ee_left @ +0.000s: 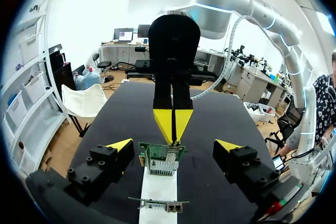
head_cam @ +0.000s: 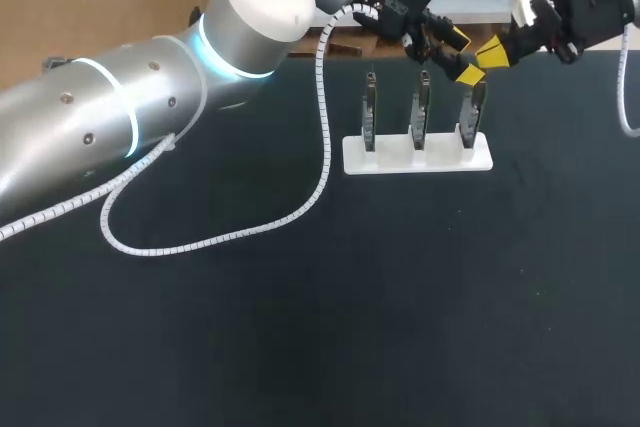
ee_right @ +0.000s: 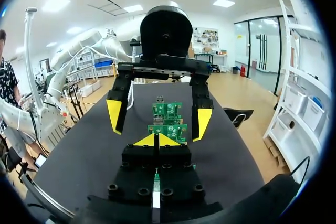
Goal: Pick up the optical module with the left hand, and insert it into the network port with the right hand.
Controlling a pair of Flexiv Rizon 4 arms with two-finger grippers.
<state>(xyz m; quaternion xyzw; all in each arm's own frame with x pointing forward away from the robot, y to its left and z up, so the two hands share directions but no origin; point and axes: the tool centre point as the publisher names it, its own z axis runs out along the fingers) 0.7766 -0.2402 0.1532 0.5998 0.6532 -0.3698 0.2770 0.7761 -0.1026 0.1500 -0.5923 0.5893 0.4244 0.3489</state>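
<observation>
While the released left claw (ee_left: 174, 144) is straddling the upright end board in the white rack (ee_left: 157, 190), clear of both fingers, the clenched right claw (ee_left: 172, 127) is hovering at its top edge just beyond.

Table top (head_cam: 400, 297) reads matt black, faintly speckled, like cloth. White holder (head_cam: 417, 155): smooth matt plastic. Left arm (head_cam: 100, 127) is satin silver metal with a glossy white joint cap and white plastic spiral wrap (head_cam: 323, 107). Circuit boards (ee_left: 161, 153): green laminate, bare metal cage. Right gripper (ee_right: 156, 140): matt black, yellow tips.
</observation>
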